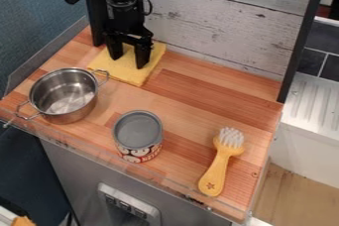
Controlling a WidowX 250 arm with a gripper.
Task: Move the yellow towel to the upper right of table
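Observation:
The black gripper (129,60) hangs at the upper left of the table, pointing down over the yellow towel (136,74). Its two fingers stand apart, their tips at or just above the cloth; whether they touch it I cannot tell. The towel lies flat near the back edge, to the upper right of the metal pot, with part of it hidden behind the gripper. The wooden table (205,93) stretches to the right, its upper right corner by a black post.
A metal pot (64,95) stands at the left, a can (138,136) near the front middle, and a yellow-handled brush (222,163) at the front right. A whitewashed plank wall (225,22) rises along the back edge, ending at a black post (303,39).

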